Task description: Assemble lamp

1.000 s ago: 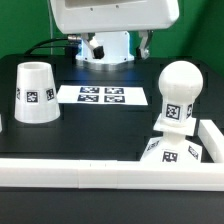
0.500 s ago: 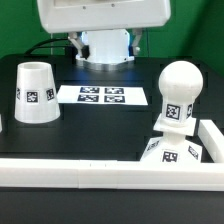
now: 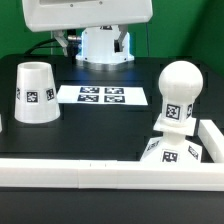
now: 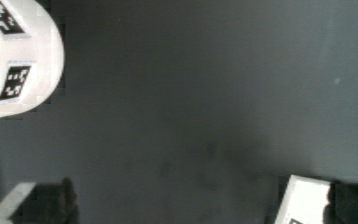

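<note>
The tapered cone shade [image 3: 35, 92] stands upright on the black table at the exterior view's left. It also shows in the wrist view [image 4: 12, 60], with tags on its side. The round bulb on its stem [image 3: 178, 95] stands upright on the flat square base [image 3: 168, 152] at the exterior view's right. My gripper [image 3: 93, 40] hangs high at the back, above the table, apart from all parts. In the wrist view the gripper [image 4: 194, 205] is open and empty, its dark fingertips [image 4: 43, 200] wide apart over bare table.
The marker board [image 3: 100, 96] lies flat between shade and bulb; a white corner that looks like it shows in the wrist view [image 4: 309, 200]. A long white rail [image 3: 90, 172] runs along the front edge and up the exterior view's right side.
My gripper has moved steadily toward the exterior view's left, from above the marker board toward the shade's side. The lamp parts have not moved.
</note>
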{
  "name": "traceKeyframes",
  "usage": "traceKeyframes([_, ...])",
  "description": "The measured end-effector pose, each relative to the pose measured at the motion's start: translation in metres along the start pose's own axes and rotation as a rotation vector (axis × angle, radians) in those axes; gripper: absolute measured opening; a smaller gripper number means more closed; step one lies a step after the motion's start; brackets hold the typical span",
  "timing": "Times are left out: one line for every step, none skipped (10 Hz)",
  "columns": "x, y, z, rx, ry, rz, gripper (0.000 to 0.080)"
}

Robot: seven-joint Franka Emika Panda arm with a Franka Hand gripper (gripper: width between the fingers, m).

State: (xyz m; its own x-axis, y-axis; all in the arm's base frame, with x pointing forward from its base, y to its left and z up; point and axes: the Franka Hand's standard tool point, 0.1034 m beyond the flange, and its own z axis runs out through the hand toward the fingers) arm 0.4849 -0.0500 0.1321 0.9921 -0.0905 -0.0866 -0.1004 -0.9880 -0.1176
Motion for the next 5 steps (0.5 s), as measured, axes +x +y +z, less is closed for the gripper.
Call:
traceKeyframes([0.0, 0.0, 0.001, -0.002, -0.002, -0.023, 0.0699])
traceKeyframes([-0.003, 0.004, 0.003, -0.003, -0.008, -0.089, 0.0699])
traceKeyframes([-0.011, 0.016, 0.004, -0.002, -0.014, -0.134, 0.0699])
traceKeyframes([-0.021, 0.03, 0.005, 0.0, -0.021, -0.151, 0.0699])
traceKeyframes([-0.029, 0.042, 0.006, 0.001, -0.025, -0.177, 0.0699])
